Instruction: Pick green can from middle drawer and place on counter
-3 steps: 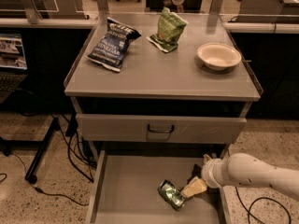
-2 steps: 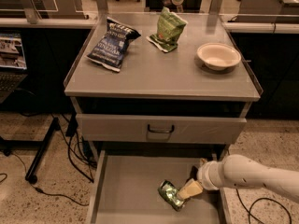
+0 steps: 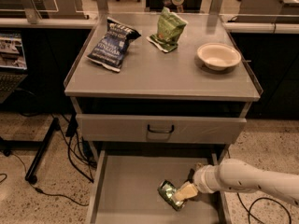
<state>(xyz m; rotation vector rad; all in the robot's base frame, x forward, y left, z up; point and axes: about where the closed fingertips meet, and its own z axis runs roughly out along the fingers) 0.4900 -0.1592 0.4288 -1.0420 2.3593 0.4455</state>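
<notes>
Gripper at the green can in the open middle drawer

The middle drawer (image 3: 126, 190) is pulled out below the cabinet. The green can (image 3: 167, 195) lies tipped on its side on the drawer floor, towards the right and close to the front edge of the view, with one end pointing to the upper left. The gripper (image 3: 185, 191) is down inside the drawer at the can's right end and touches or overlaps it there. It is open and has not closed on the can. The pale arm (image 3: 247, 176) reaches in from the right, passing over the drawer's right wall.

Above the open drawer sits a closed drawer front (image 3: 112, 127) with a dark loop handle (image 3: 160, 130). The counter (image 3: 163, 76) on top holds three things, well apart from one another: a dark blue chip bag (image 3: 112, 43) at the left rear, a crinkled green snack bag (image 3: 168, 29) at the middle rear, and a cream bowl (image 3: 218, 56) at the right. The can is not on the counter
</notes>
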